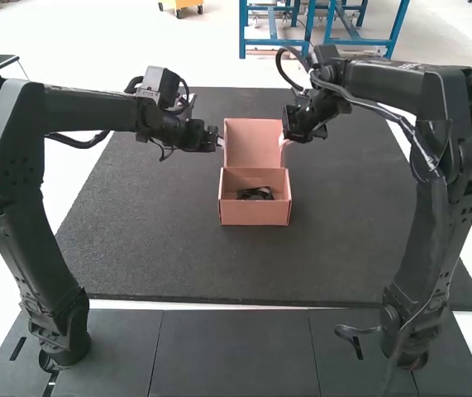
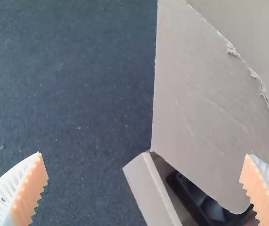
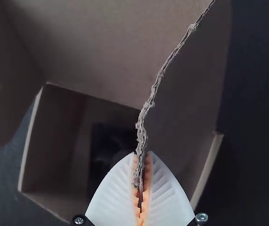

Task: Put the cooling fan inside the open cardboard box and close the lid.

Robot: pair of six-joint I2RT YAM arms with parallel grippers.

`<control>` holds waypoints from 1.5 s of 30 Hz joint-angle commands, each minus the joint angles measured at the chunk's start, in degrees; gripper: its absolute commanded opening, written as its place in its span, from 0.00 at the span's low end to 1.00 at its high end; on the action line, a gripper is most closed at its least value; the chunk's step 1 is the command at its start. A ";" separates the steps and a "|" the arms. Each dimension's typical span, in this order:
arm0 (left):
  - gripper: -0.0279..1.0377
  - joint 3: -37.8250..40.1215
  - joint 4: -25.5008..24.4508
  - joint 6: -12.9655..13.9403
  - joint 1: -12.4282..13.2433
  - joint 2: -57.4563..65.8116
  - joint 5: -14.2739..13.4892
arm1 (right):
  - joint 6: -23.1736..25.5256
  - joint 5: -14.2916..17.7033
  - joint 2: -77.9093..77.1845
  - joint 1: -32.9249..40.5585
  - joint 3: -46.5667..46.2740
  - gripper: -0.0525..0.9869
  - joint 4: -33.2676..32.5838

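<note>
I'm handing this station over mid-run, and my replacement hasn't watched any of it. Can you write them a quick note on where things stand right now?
Left gripper: open, with the lid's left side flap between its fingers, not closed on it.
Right gripper: shut on the edge of the lid's right side flap.
Things: the cooling fan lies inside the cardboard box, which sits on the black mat. The lid stands upright at the box's far side.
Done: the fan is in.
Left: fold the lid down and close it.
</note>
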 commanded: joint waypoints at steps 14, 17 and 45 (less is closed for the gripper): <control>0.93 -1.73 0.26 -0.70 -0.27 -4.49 0.63 | -1.35 -1.16 0.58 1.17 0.30 0.03 -5.67; 0.93 -1.73 0.17 -0.70 -0.27 -4.57 0.63 | -1.35 -1.16 0.58 1.17 0.39 0.03 -6.19; 0.93 -7.53 3.16 -1.58 -0.27 -6.77 0.90 | -2.76 -1.86 -0.56 1.25 0.03 0.03 -10.85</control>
